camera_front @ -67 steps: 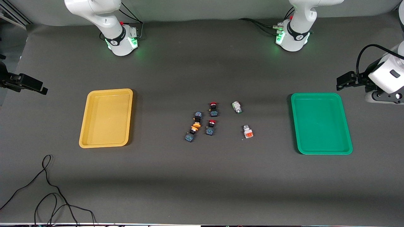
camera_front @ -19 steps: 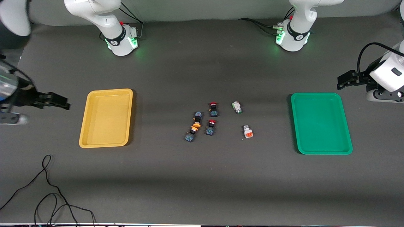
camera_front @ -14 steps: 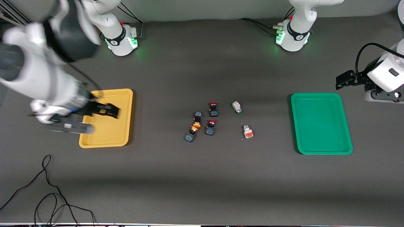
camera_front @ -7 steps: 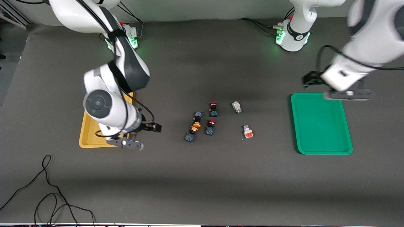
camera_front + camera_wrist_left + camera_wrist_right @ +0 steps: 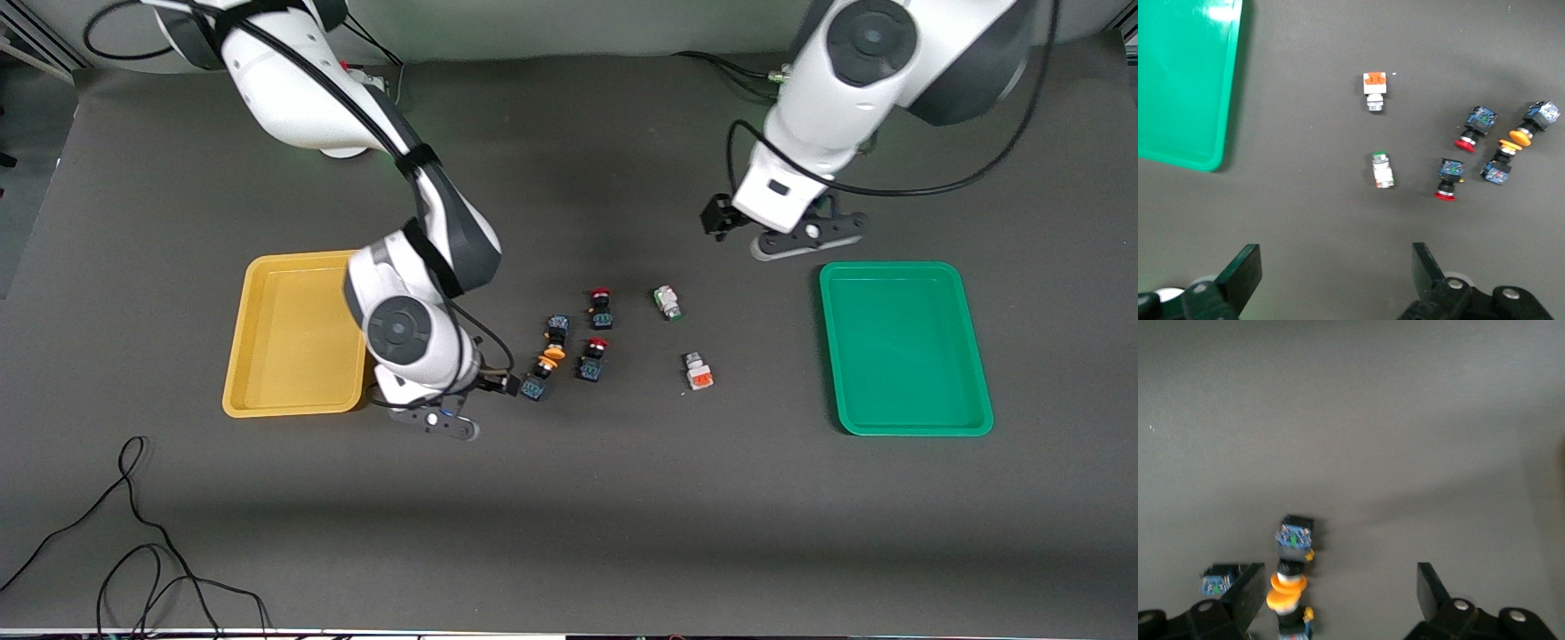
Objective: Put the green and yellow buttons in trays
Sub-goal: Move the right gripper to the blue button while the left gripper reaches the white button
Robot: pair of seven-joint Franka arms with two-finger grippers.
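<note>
Fingers of the right gripper (image 5: 508, 385) are spread and empty just beside the two yellow-capped buttons (image 5: 546, 357), which lie cap to cap. Spread and empty too, the left gripper (image 5: 717, 216) hangs over bare table near the green-tipped button (image 5: 667, 302); the orange-red button (image 5: 698, 372), green tray (image 5: 903, 347) and yellow tray (image 5: 293, 333) lie farther off.

Switch cluster (image 5: 569, 347) at mid-table: one tray (image 5: 298, 333) toward the right arm's end, the other tray (image 5: 904, 347) toward the left arm's (both well apart).
</note>
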